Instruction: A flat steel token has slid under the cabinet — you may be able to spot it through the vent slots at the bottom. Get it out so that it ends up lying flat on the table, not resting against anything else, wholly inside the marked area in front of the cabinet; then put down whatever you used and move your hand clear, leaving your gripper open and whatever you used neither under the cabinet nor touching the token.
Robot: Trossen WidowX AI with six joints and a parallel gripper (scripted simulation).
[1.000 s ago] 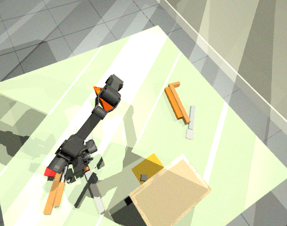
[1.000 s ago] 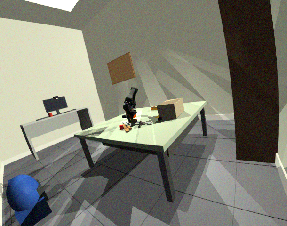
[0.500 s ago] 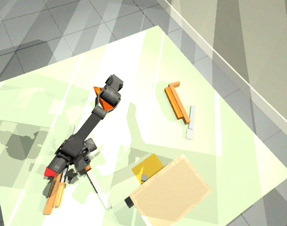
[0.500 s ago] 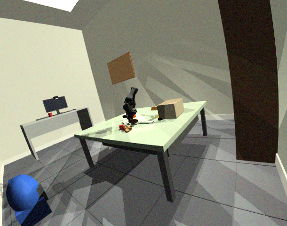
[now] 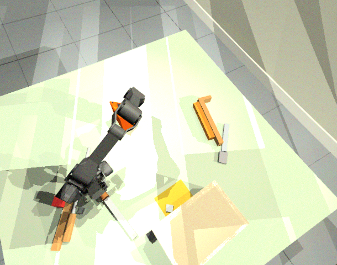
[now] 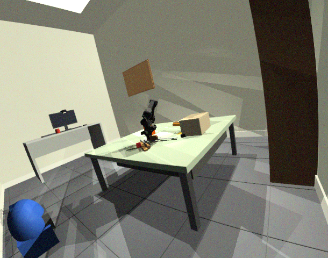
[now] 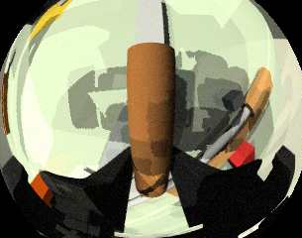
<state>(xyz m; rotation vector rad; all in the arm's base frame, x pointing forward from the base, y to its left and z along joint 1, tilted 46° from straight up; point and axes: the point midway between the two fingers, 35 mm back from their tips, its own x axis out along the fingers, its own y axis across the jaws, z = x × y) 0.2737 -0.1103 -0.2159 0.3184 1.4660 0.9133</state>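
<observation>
My gripper (image 5: 102,195) (image 7: 150,150) (image 6: 151,136) is low over the table's left part and shut on the brown handle (image 7: 151,106) of a long tool. Its pale flat blade (image 5: 121,219) (image 7: 150,16) points along the table towards the cabinet (image 5: 211,219) (image 6: 194,123). The small grey block lies on the yellow marked area (image 5: 174,192), close to the cabinet's front edge. The blade's tip ends well short of the block. I cannot see the token in the wrist view.
Wooden sticks (image 5: 63,225) (image 7: 252,102) and a red block (image 5: 58,201) (image 7: 244,154) lie beside my gripper. A small dark cube (image 5: 151,236) sits by the cabinet's near corner. An orange L-shaped tool (image 5: 207,120) and a grey-headed pale tool (image 5: 224,142) lie at the far right.
</observation>
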